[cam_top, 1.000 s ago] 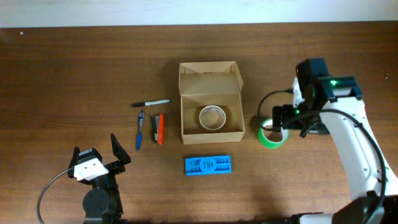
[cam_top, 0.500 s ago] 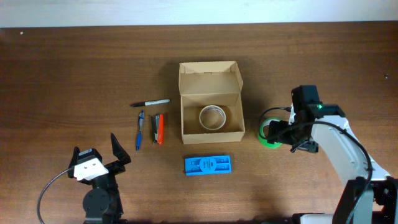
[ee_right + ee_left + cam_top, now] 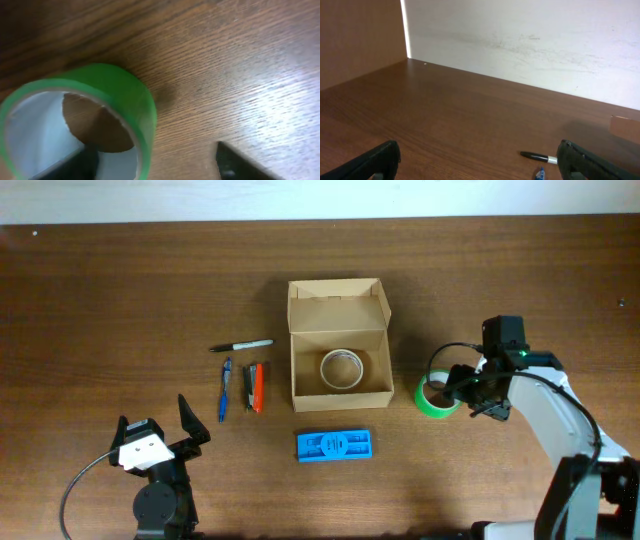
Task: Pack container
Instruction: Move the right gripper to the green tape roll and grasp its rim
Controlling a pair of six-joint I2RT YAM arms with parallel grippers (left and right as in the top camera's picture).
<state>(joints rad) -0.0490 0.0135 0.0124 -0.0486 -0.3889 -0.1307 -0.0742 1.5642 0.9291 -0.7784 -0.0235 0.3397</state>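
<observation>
The tan cardboard box (image 3: 338, 385) stands open at the table's middle, its lid flap folded back, and a pale tape roll (image 3: 341, 368) lies inside it. A green tape roll (image 3: 432, 405) lies flat on the table to the right of the box and fills the left of the right wrist view (image 3: 125, 95). My right gripper (image 3: 457, 388) is open and low at the roll. In the right wrist view (image 3: 155, 167) one finger is inside the roll's hole and the other is outside its wall. My left gripper (image 3: 152, 436) is open and empty at the front left.
A black marker (image 3: 241, 346), a blue pen (image 3: 225, 388) and black and orange pens (image 3: 254, 386) lie left of the box. A flat blue plastic case (image 3: 334, 445) lies in front of it. The left wrist view shows the marker (image 3: 537, 156) and a white wall behind.
My right arm has swung toward the front and come down on the green tape roll, and its gripper now straddles the roll's right wall. The left arm has not moved.
</observation>
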